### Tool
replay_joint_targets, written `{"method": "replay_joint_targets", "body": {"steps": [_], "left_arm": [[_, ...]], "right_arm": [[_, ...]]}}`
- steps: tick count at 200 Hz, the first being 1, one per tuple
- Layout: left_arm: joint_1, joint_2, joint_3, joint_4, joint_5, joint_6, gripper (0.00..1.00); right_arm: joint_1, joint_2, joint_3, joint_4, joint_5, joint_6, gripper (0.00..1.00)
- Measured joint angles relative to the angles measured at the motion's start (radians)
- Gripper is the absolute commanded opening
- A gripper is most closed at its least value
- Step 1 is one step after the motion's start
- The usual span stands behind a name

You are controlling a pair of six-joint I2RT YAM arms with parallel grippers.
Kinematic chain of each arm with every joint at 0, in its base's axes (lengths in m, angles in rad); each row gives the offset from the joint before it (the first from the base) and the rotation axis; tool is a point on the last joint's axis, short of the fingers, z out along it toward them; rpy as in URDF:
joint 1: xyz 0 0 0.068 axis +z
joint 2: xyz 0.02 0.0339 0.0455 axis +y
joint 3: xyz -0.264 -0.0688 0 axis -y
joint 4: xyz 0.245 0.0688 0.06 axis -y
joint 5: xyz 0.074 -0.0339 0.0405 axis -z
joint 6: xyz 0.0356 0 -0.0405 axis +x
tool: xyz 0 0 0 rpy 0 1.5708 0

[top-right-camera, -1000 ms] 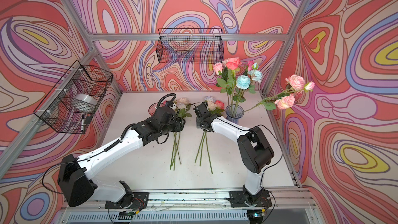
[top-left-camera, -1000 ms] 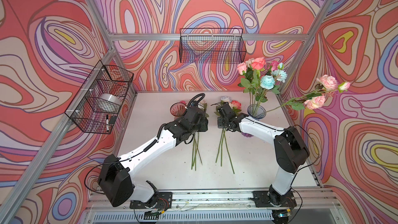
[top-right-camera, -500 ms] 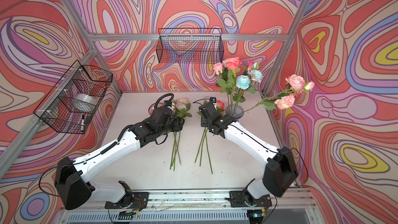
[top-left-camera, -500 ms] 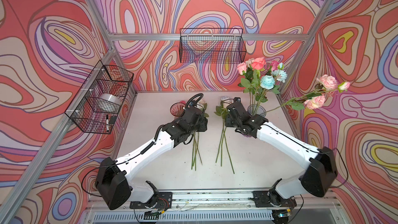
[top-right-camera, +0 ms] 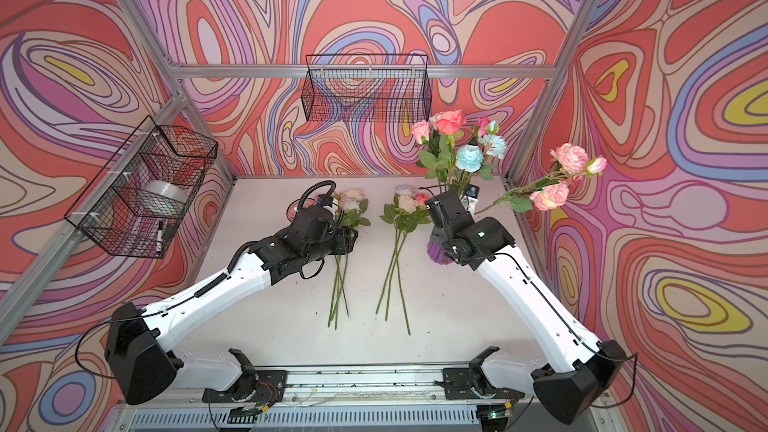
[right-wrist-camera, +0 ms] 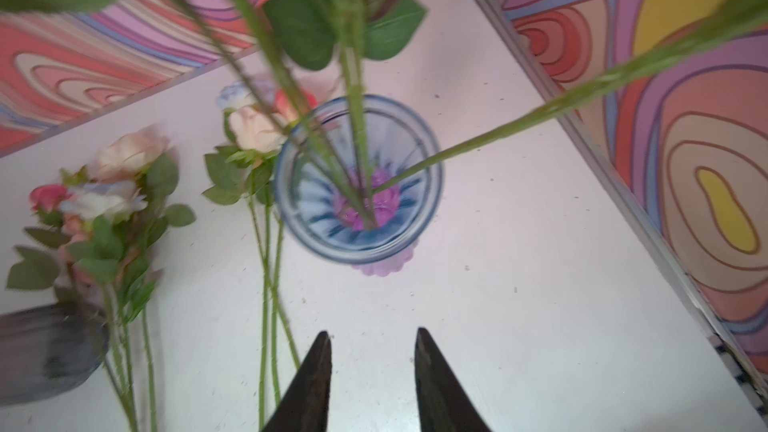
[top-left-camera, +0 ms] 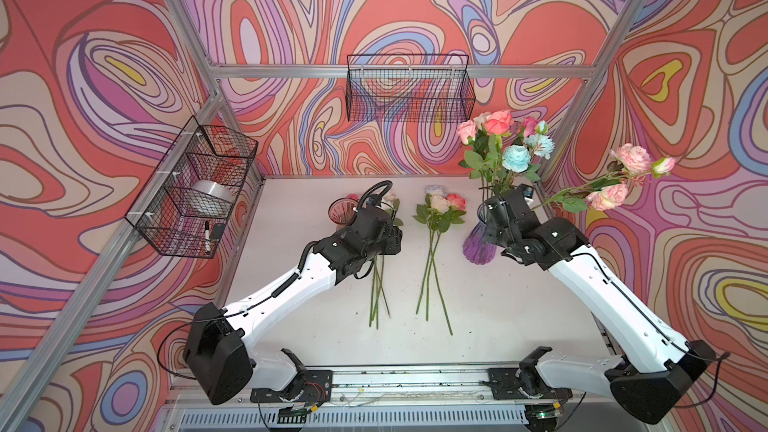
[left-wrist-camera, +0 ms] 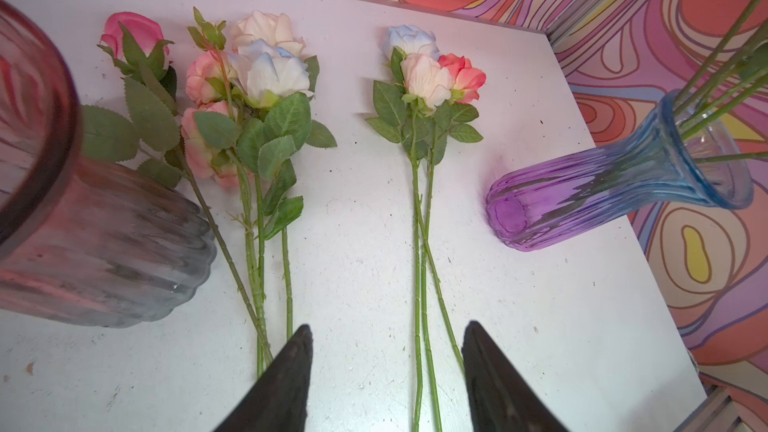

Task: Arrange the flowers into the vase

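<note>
The left gripper (left-wrist-camera: 386, 338) has its fingers apart with nothing clamped between them. It is well above the worktop (top-left-camera: 519, 305). Just ahead of it and a little to its right lies a bunch of three flowers (left-wrist-camera: 426, 78), flat on the worktop. The stems run lengthwise from the blooms at the far end back toward the robot's base, and in the left wrist view they pass through the gap framed by the fingers. A second, fuller bunch (left-wrist-camera: 266, 72) lies close on this gripper's other side, with its stems against a pink-grey glass (left-wrist-camera: 104, 243).

The right gripper (right-wrist-camera: 372, 336) is also apart and empty. It is higher up, with the mouth of the blue and purple vase (right-wrist-camera: 307, 205) directly ahead of and below it. Several flowers (top-left-camera: 515, 157) already stand in that vase, and one stem leans far out over the rim.

The three-stem bunch sits between the two arms, and the left gripper looks the nearer and lower. A pick there probably needs the fingers set across the stems, not along them. The stems overlap, so closing on one alone may be hard. The vase lies well off to that gripper's right.
</note>
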Motion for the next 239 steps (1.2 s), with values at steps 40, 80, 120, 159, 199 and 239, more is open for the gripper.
{"method": "replay_joint_targets", "body": {"steps": [40, 80, 120, 159, 199, 239], "left_arm": [[0.0, 0.0, 0.0, 0.007, 0.026, -0.011, 0.59], [0.0, 0.0, 0.0, 0.008, 0.039, -0.014, 0.59], [0.0, 0.0, 0.0, 0.011, 0.041, -0.014, 0.59], [0.0, 0.0, 0.0, 0.012, 0.042, -0.014, 0.59], [0.0, 0.0, 0.0, 0.012, 0.045, -0.014, 0.59], [0.0, 0.0, 0.0, 0.012, 0.045, -0.014, 0.59]], "right_arm": [[-0.19, 0.003, 0.02, 0.014, -0.143, -0.058, 0.38], [-0.269, 0.06, 0.023, 0.086, -0.265, -0.082, 0.37], [-0.274, 0.109, 0.0, 0.16, -0.351, -0.085, 0.36], [-0.275, 0.123, -0.035, 0.172, -0.371, -0.082, 0.35], [-0.275, 0.122, -0.038, 0.163, -0.369, -0.09, 0.36], [-0.275, 0.128, -0.071, 0.198, -0.38, -0.084, 0.3]]}}
